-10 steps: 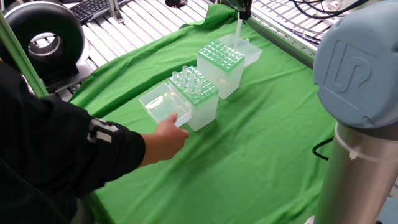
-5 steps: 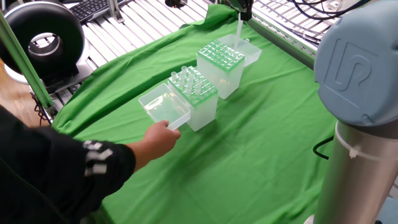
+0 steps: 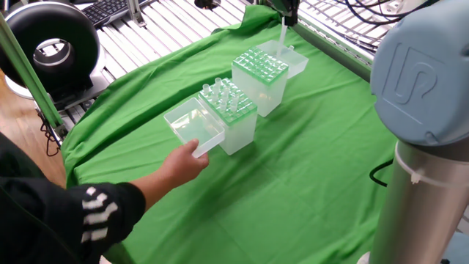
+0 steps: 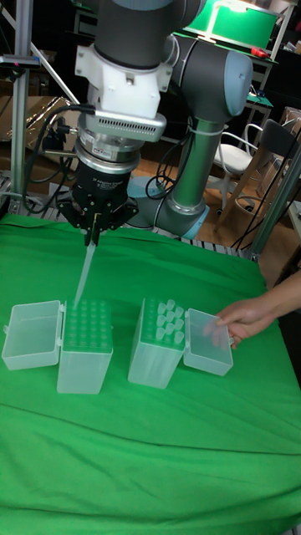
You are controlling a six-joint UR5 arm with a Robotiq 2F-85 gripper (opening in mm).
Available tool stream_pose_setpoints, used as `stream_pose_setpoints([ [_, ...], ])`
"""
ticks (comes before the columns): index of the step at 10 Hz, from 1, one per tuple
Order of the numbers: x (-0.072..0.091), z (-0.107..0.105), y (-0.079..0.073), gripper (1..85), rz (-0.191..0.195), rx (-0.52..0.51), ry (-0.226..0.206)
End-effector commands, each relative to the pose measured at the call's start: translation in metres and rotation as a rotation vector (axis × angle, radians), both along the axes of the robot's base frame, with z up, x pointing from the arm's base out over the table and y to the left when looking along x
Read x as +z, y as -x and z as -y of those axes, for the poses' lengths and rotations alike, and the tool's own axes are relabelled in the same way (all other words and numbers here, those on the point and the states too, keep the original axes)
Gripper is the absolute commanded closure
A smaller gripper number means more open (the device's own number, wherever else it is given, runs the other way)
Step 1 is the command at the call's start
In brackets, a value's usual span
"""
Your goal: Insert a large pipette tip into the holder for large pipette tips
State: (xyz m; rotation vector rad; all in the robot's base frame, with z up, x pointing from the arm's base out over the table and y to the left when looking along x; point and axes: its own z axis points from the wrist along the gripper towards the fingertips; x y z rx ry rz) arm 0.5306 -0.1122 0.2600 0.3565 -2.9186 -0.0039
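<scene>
Above the green-topped holder (image 4: 87, 324), hand (image 4: 94, 236) grasping the large pipette tip (image 4: 84, 274), neighbouring box (image 4: 160, 333) holding clear tips

Translucent plastic holder (image 4: 84, 349), matt cloth (image 4: 167, 451)

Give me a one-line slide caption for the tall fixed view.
Pincer holds a pipette tip over the green-topped box while a hand touches the neighbouring box's lid.

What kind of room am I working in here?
Likely a robotics lab bench: a green cloth over the table, two translucent plastic pipette-tip boxes, and a keyboard behind.
</scene>
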Motion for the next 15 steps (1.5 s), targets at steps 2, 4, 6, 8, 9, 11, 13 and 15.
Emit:
stream_pose_setpoints([
  [2, -0.018, 0.002, -0.006, 85.0, 0.006, 0.004, -0.030],
  [4, -0.040, 0.003, -0.012, 85.0, 0.017, 0.002, -0.039],
  [6, -0.066, 0.001, -0.020, 85.0, 0.043, 0.010, -0.049],
  [8, -0.084, 0.006, -0.013, 63.7, 0.014, 0.066, -0.048],
  [9, -0.090, 0.005, -0.013, 55.7, 0.011, 0.082, -0.062],
  [11, -0.094, 0.003, -0.014, 51.3, 0.013, 0.093, -0.070],
  [13, -0.083, -0.001, -0.013, 49.7, 0.013, 0.087, -0.063],
  [15, -0.058, -0.023, 0.001, 53.3, -0.003, 0.020, -0.056],
])
